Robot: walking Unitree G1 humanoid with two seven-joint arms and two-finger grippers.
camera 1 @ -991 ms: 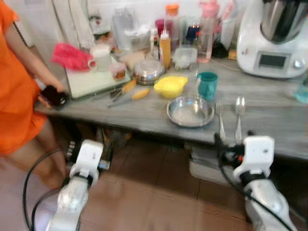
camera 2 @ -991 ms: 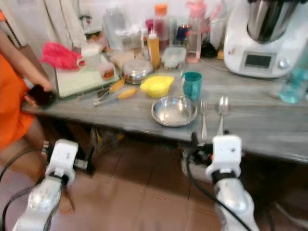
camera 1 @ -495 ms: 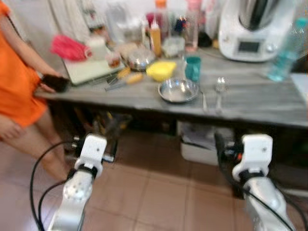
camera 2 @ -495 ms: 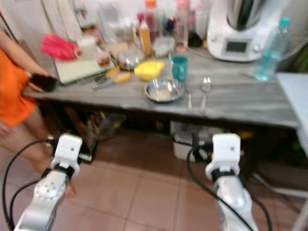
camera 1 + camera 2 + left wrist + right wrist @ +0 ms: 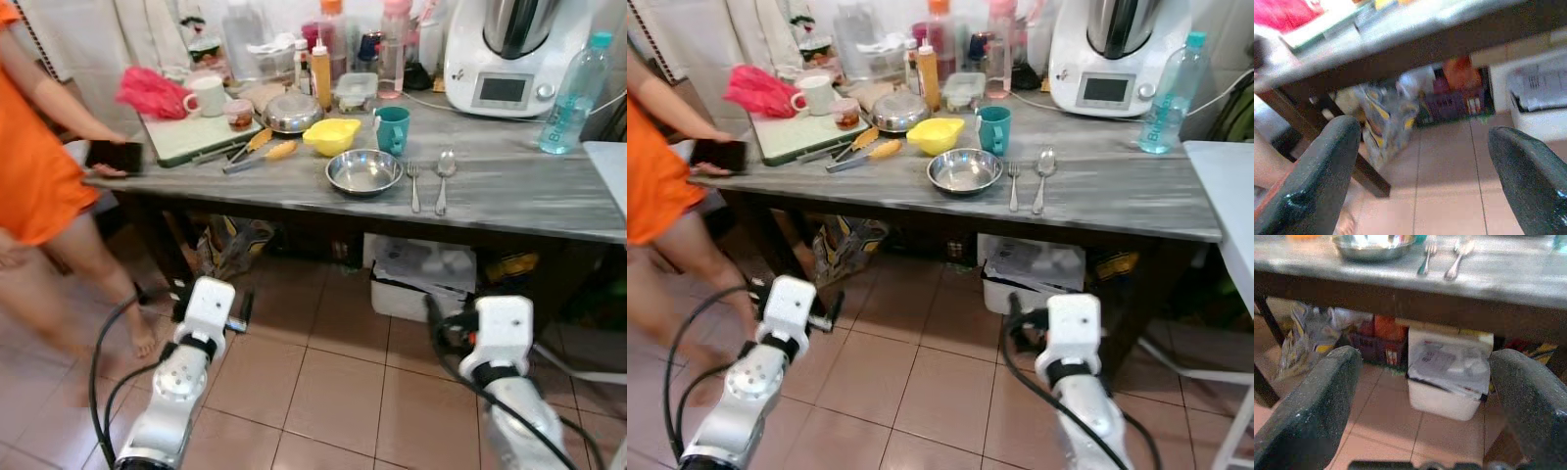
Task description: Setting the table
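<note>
Grey table (image 5: 509,201): bowl (image 5: 363,172), fork (image 5: 413,185), spoon (image 5: 443,176) at about the height of both wide-open, empty claws.

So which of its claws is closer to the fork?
The right gripper: it is held out in front of the table, at about table-top height. The left gripper is in front of the table's other end.

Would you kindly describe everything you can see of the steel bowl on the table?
The steel bowl is round, shallow and shiny, metal by its look, and appears empty. It sits upright on the grey table, near the front edge. A fork lies just beside it, a spoon beyond that; a yellow dish and teal mug stand close behind. Nothing visibly touches it.
</note>
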